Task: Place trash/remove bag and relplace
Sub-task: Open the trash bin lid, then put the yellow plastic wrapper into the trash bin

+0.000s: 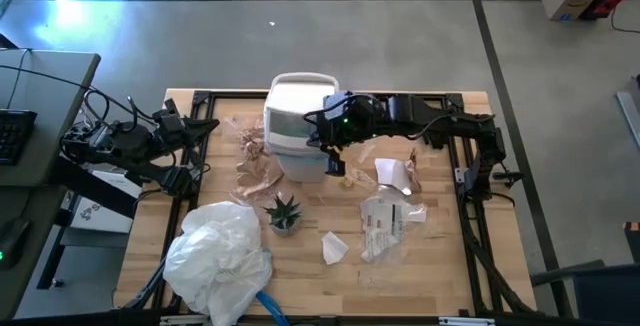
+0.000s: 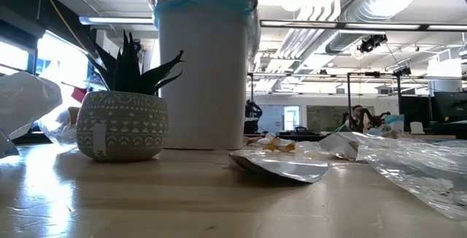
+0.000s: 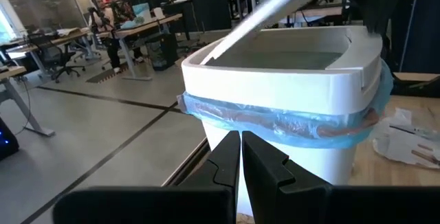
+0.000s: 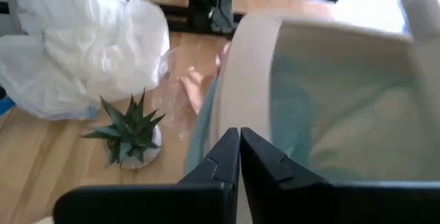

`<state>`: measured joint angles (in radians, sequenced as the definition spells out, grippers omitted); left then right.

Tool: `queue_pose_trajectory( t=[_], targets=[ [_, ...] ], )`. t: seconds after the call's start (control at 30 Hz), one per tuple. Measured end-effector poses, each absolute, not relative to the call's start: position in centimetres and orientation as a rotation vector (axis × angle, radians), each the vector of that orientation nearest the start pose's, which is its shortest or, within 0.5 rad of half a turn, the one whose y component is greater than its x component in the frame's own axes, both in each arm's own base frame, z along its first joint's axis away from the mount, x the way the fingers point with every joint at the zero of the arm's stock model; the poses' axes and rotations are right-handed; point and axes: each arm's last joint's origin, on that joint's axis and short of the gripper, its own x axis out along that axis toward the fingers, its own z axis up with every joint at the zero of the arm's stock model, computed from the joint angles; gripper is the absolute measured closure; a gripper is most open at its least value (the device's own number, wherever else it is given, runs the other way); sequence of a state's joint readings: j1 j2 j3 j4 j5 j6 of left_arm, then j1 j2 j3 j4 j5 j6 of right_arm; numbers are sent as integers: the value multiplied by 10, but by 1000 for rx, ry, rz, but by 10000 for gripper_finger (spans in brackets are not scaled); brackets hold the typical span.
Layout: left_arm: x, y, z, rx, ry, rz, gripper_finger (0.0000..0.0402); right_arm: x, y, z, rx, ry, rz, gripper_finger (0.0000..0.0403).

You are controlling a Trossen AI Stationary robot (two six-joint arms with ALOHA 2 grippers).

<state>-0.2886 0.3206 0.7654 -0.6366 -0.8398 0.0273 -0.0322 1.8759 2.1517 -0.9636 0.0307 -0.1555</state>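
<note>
Right gripper (image 1: 333, 146) — fingers pressed together, empty — hovers at the white bin (image 1: 297, 126), lined with the blue bag (image 3: 289, 124); left gripper (image 1: 205, 126), also closed, waits beside; trash (image 1: 385, 224) litters the table (image 1: 440, 266)

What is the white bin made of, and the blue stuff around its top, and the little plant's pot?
The white bin looks like smooth, hard plastic: its rim is even and slightly glossy. The bag around the rim looks like thin, see-through blue plastic film, since it crinkles and bunches. The plant pot seems ceramic or stone-like, matte grey with a pale pattern, though that is uncertain.
</note>
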Motion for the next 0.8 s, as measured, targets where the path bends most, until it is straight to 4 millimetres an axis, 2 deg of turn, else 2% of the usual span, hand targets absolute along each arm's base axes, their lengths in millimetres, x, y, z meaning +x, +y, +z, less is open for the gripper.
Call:
queue_pose_trajectory(
  t=[0.3, 0.47, 0.57, 0.67, 0.73, 0.8],
  targets=[
    [55, 6, 330, 127, 170, 538, 401, 369, -16, 470, -263, 590, -93, 403],
    [55, 6, 330, 110, 167, 535, 401, 339, -17, 481, -276, 638, -165, 403],
    [55, 5, 329, 103, 170, 511, 401, 313, -18, 479, -205, 779, -233, 403],
    [55, 5, 328, 100, 179, 495, 401, 293, -15, 465, -76, 971, -292, 403],
    [55, 5, 327, 99, 191, 494, 401, 296, -12, 450, -29, 1043, -367, 403],
    [54, 5, 325, 93, 203, 494, 401, 301, -5, 428, -11, 1102, -351, 403]
  ],
)
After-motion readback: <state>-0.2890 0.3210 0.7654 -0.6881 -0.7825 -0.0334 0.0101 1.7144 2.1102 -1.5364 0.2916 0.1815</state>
